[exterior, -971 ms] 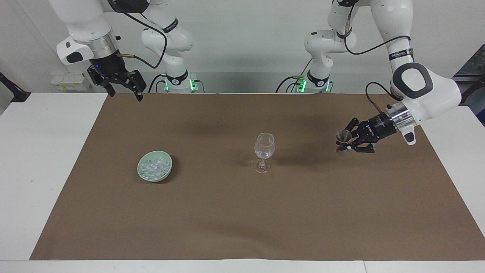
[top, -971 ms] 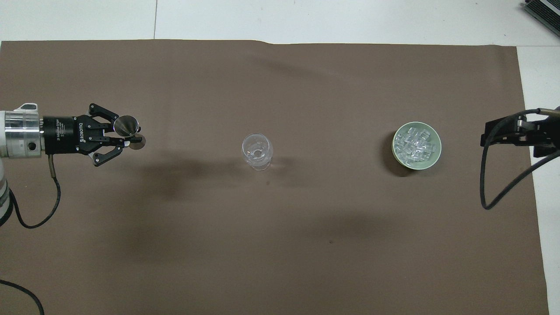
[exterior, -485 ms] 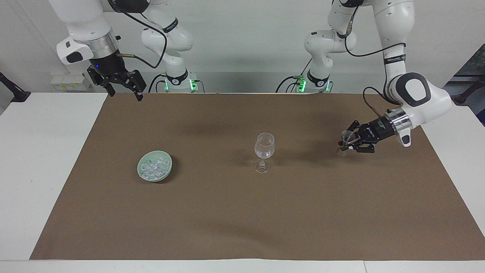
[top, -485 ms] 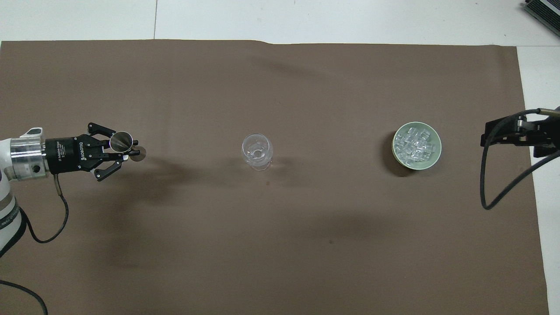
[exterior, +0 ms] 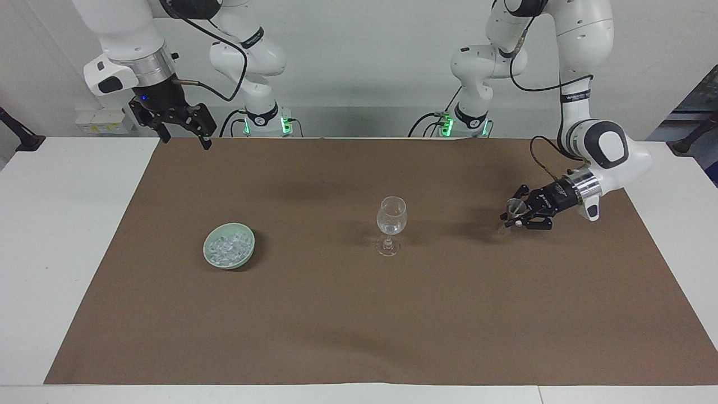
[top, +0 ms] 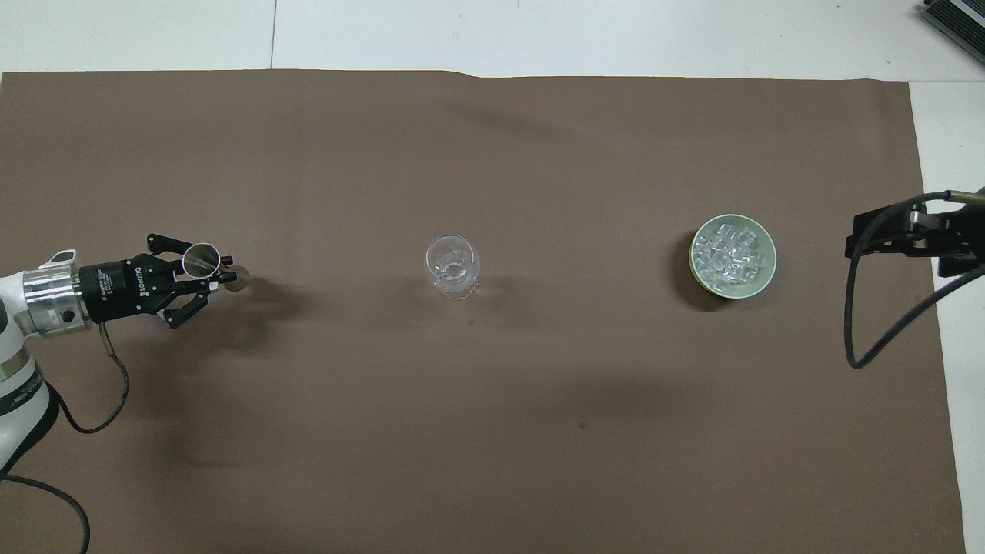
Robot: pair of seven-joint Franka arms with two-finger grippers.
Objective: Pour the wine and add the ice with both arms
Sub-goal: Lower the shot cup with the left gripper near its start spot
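A clear wine glass [exterior: 391, 216] [top: 452, 265] stands mid-mat with a little clear wine [exterior: 390, 228] in its bowl. The ice [exterior: 227, 246] [top: 729, 254] fills a pale green bowl [exterior: 252, 242] [top: 772, 261] toward the right arm's end. My left gripper [exterior: 513, 216] [top: 215, 275] is shut on a small metal jigger [exterior: 513, 207] [top: 202, 260], held tilted low over the mat toward the left arm's end. I cannot tell whether the jigger's foot touches the mat. My right gripper [exterior: 188, 140] hangs open and empty, high over the mat's edge beside the bowl.
A brown mat [exterior: 336, 325] [top: 492, 431] covers most of the white table [exterior: 56, 252]. The right arm's black cable [top: 854, 338] loops over the mat's edge beside the bowl.
The left gripper has sunk toward the mat with the jigger and drawn back a little toward the left arm's end. The right arm has not moved.
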